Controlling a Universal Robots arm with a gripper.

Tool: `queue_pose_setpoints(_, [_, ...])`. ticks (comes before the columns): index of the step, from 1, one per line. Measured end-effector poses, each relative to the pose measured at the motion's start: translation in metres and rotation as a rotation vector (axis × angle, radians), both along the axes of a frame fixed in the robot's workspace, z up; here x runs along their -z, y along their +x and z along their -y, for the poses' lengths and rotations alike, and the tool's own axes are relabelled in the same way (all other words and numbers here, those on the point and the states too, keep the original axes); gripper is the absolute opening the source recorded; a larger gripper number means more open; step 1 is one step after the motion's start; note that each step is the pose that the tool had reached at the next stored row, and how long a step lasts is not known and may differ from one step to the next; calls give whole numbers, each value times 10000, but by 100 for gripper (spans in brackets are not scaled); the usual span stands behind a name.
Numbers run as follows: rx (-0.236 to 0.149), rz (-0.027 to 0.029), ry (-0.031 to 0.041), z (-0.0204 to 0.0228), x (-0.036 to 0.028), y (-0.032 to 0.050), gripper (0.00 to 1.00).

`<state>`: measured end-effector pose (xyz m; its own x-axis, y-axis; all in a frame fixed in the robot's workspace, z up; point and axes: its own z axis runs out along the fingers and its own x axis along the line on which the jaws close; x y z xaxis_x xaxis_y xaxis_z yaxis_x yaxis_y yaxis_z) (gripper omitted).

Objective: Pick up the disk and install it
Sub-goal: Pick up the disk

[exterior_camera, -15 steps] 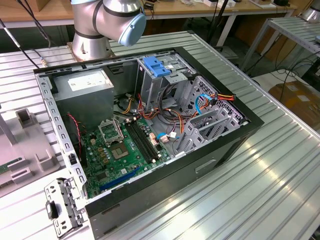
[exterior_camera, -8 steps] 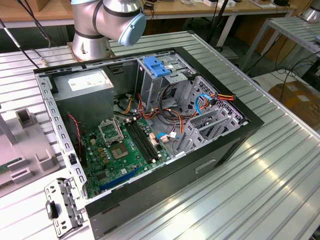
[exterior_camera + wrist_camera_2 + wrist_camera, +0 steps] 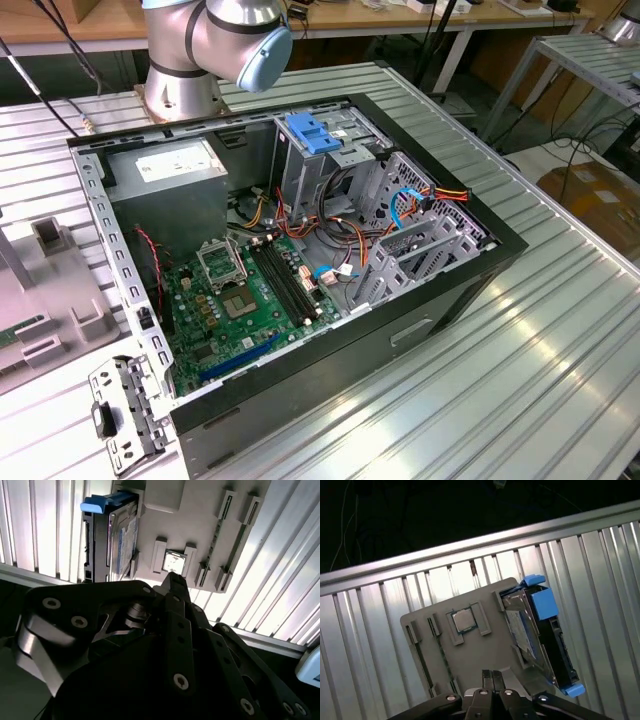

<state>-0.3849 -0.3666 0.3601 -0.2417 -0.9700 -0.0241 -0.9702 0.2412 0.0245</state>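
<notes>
Pick-and-install task, early stage. In both wrist views the gripper (image 3: 492, 674) hangs above the grey fixture tray (image 3: 470, 655), its 2 fingertips (image 3: 487, 676) pressed together with nothing between them. It touches neither the tray nor any part held in it.

The disk (image 3: 545, 640) stands on edge in a slot at one side of the tray, with its labelled face turned toward the tray's middle and its blue plastic carrier (image 3: 542, 605) wrapping the outer edges. The second wrist view shows the same disk (image 3: 117, 540) upright in that slot, apart from the gripper (image 3: 172, 577). A small square processor chip (image 3: 463, 620) lies flat in a pocket near the tray's centre, just beside the disk's slot.

In the exterior view the tray (image 3: 60, 300) sits on the ribbed metal table (image 3: 520, 380) at the exterior view's left, beside the open computer case (image 3: 400, 320). Inside the case are the motherboard (image 3: 240, 300), the grey power-supply box (image 3: 170, 170) and a metal drive cage topped by a blue plastic piece (image 3: 310, 135). Whether a bay there is free cannot be told.

Progress, as judged from these views: neither of the 2 steps is done — the disk is not yet gripped and not yet in the case — so the whole of the pick and the install remains.
</notes>
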Motion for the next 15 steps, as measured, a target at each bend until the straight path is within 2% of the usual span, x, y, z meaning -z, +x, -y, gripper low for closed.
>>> queue_pose_setpoints(11, [-1017, 0, 0, 0, 0, 0, 11])
queue_pose_setpoints(15, [-1272, 1, 0, 0, 0, 0, 11])
